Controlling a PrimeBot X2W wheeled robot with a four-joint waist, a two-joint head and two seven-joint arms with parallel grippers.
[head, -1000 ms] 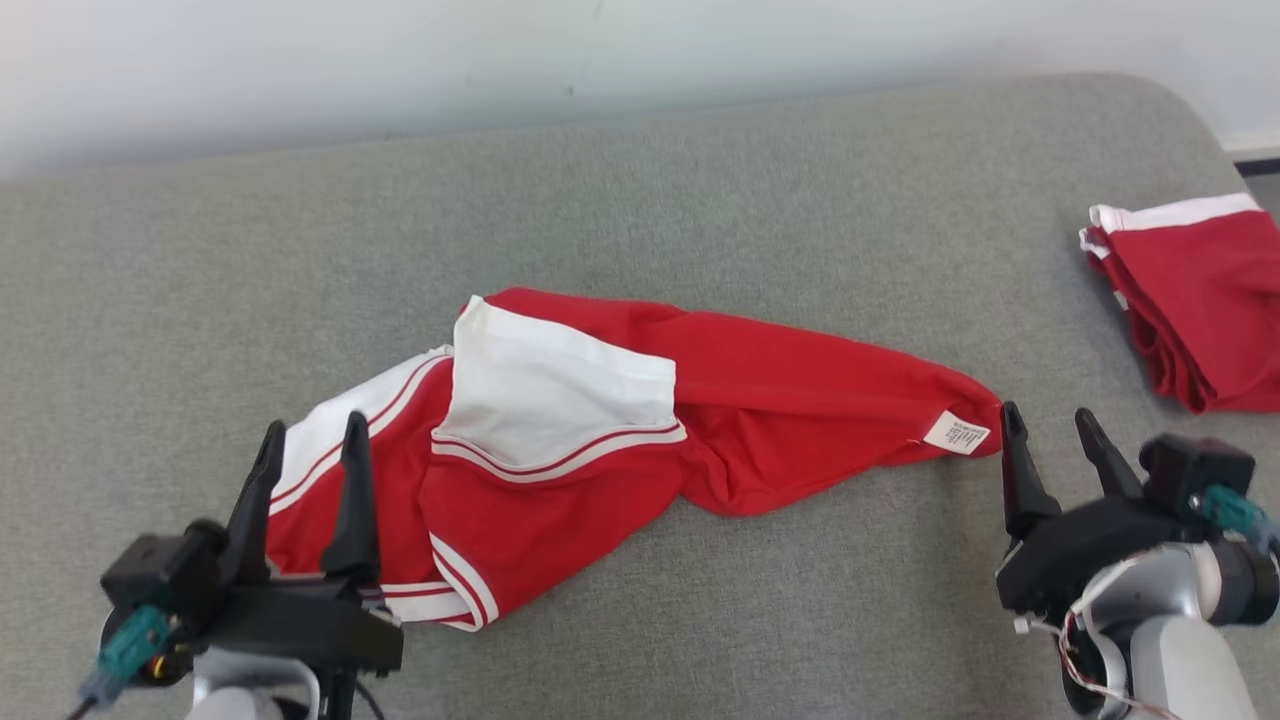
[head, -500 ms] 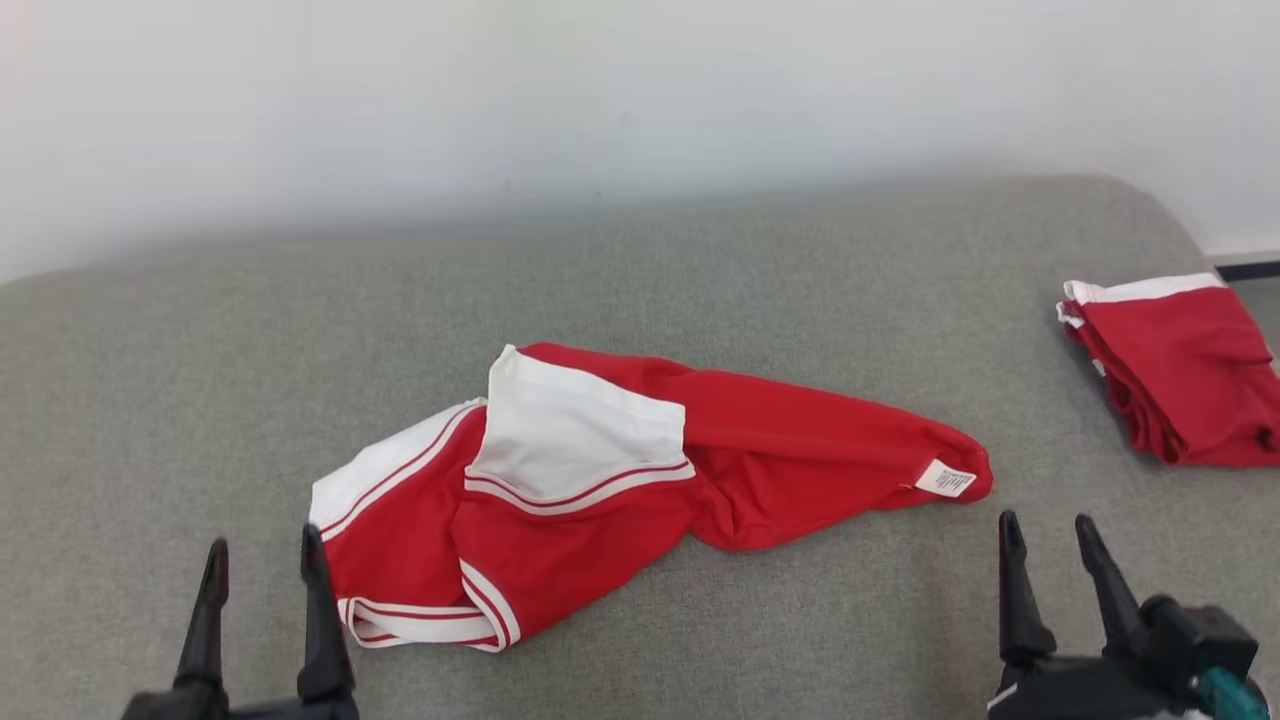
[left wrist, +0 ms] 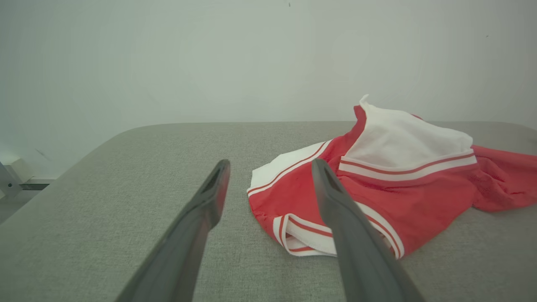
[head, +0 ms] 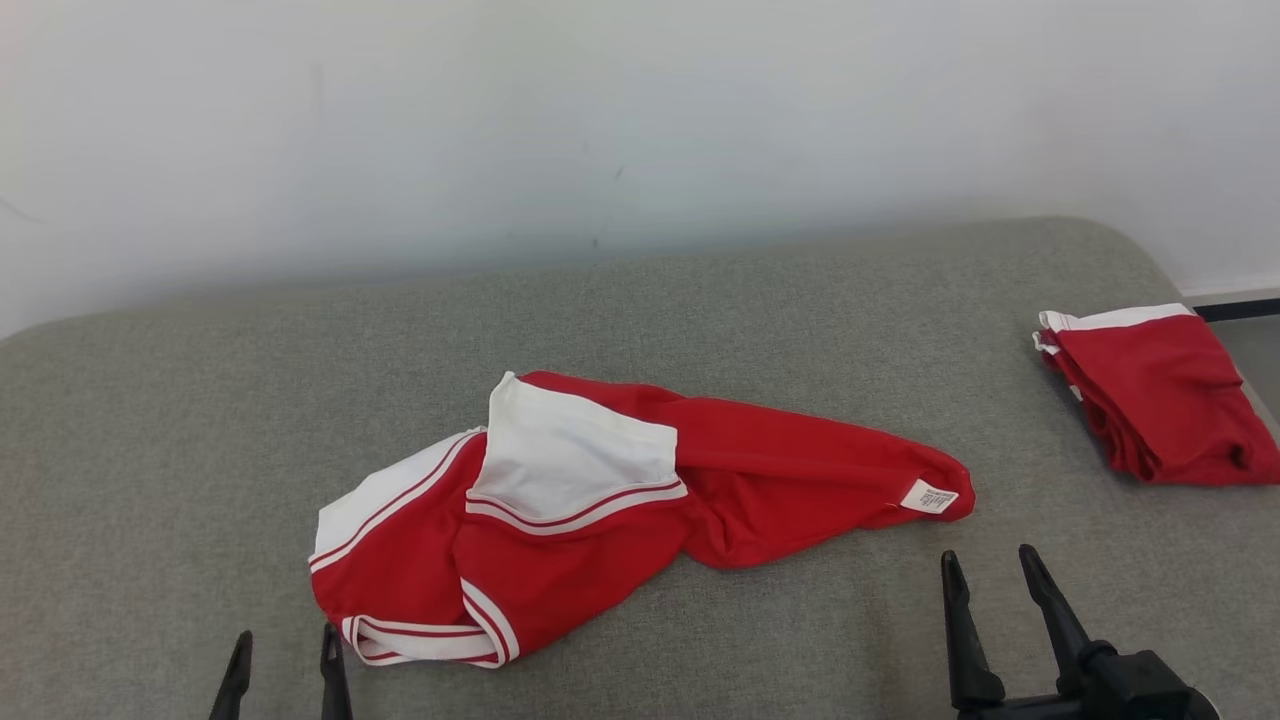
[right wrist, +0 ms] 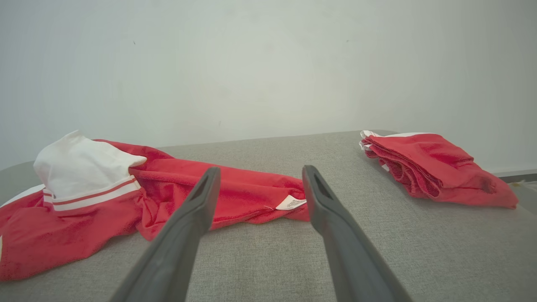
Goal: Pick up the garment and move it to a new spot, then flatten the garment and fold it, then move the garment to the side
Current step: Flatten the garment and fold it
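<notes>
Left gripper and right gripper gape empty; garment lies long left-to-right, label end rightward

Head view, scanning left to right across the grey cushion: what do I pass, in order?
In order: left pincer → crumpled red-and-white garment → right pincer → folded red garment at the far right.

Red garment, with white panels, red-and-white striped trim and a white printed label. Right of the garment, folded pile in the same red, white-edged. Beneath the garment, mottled grey surface; behind, off-white wall
</notes>
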